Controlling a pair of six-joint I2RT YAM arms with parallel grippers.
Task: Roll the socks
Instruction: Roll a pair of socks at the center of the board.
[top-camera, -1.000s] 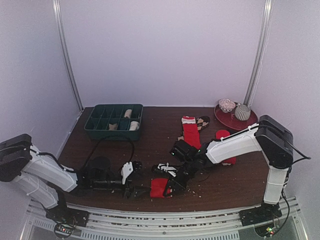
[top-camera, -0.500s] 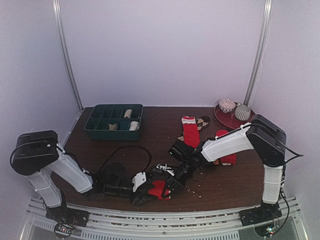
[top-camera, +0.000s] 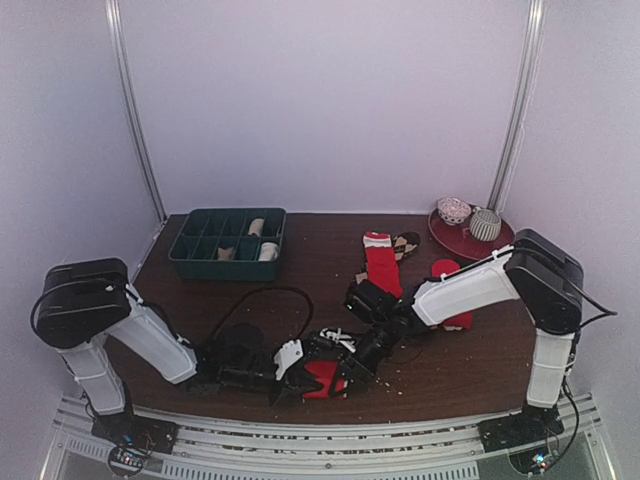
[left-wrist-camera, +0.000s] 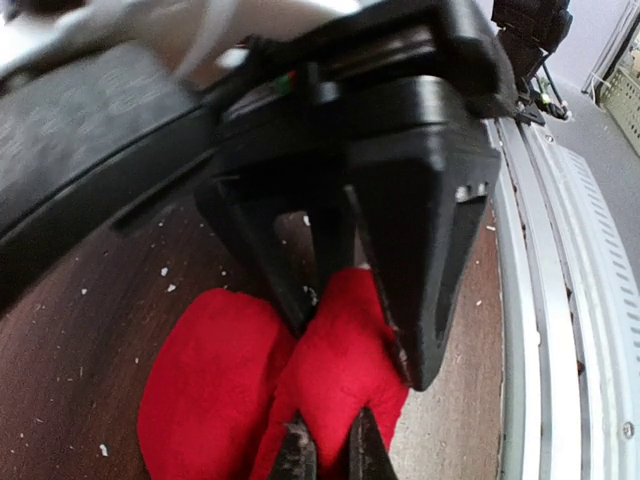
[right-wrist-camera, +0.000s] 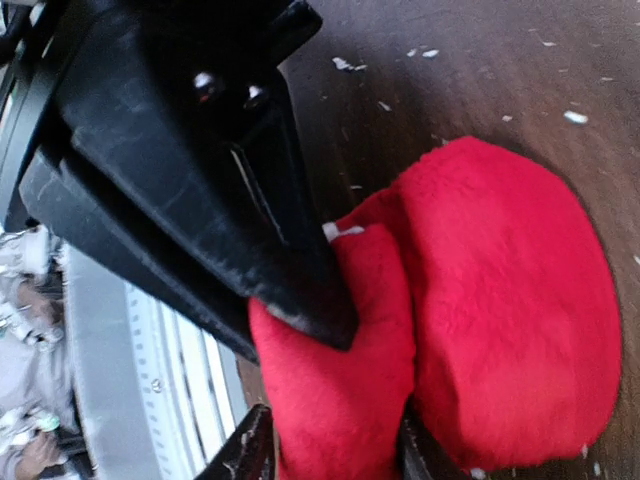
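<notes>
A rolled red sock (top-camera: 325, 377) lies near the table's front edge, between both grippers. From the left, my left gripper (top-camera: 303, 381) is shut on it. In the left wrist view its tips (left-wrist-camera: 332, 455) pinch a fold of the red sock (left-wrist-camera: 330, 370). From the right, my right gripper (top-camera: 348, 368) reaches down onto the roll. In the right wrist view its jaws (right-wrist-camera: 330, 455) stand against both sides of a fold of the red sock (right-wrist-camera: 340, 380). Further back lie a flat red sock with a white end (top-camera: 381, 265), a brown patterned sock (top-camera: 405, 243) and another red sock (top-camera: 447, 268).
A dark green compartment tray (top-camera: 190, 250) at the back left holds a few pale rolls. A red plate (top-camera: 447, 240) with two patterned balls stands at the back right. Pale crumbs dot the brown table (top-camera: 300, 270). A black cable (top-camera: 262, 292) loops behind the left arm.
My left gripper slid right to the red roll and shut on its fold. The right gripper stayed on the roll, its jaws standing a little wider.
</notes>
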